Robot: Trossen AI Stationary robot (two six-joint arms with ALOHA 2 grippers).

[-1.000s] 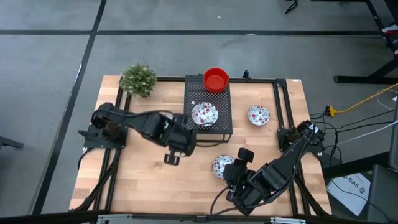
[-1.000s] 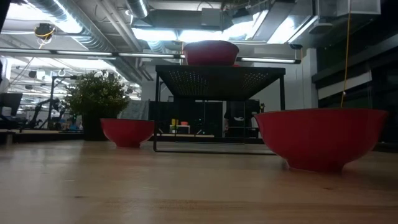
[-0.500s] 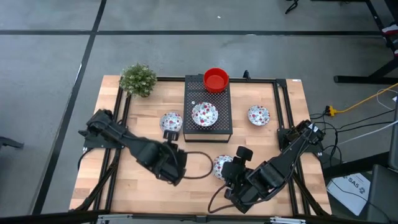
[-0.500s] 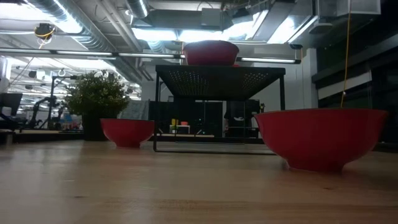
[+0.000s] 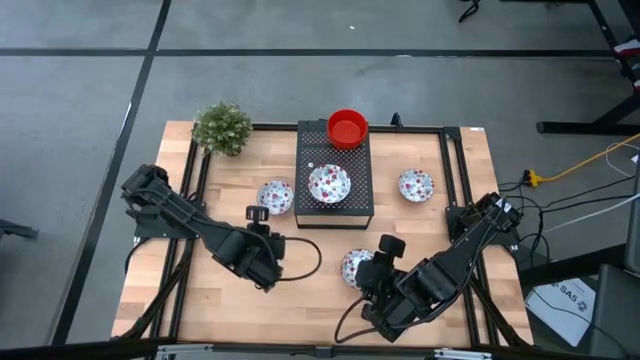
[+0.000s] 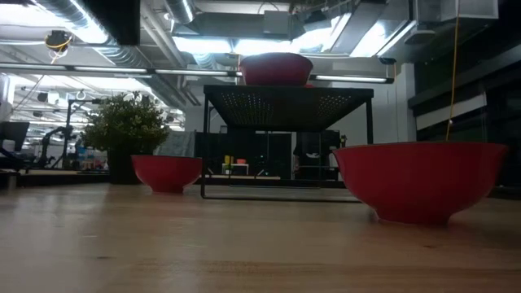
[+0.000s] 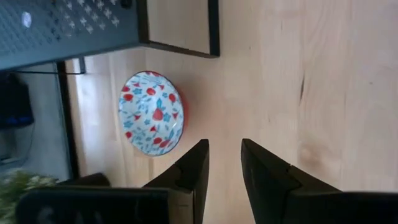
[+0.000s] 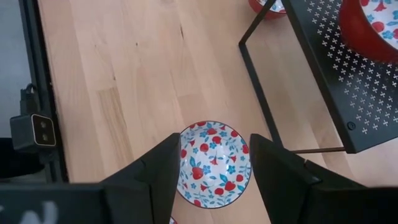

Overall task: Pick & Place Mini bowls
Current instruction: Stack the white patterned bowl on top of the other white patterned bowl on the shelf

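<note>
— Where are the bowls?

— One red bowl [image 5: 347, 128] and one speckled bowl [image 5: 328, 184] sit on the black box [image 5: 358, 205]. Four more speckled ones lie on the table [image 5: 220, 300].

— And the arms?

— The left gripper [image 5: 257, 214] hangs near the bowl left of the box [image 5: 275, 195], fingers slightly apart, empty. The right gripper [image 8: 211, 163] hovers over the front bowl [image 8: 213, 163], about half open.
</note>
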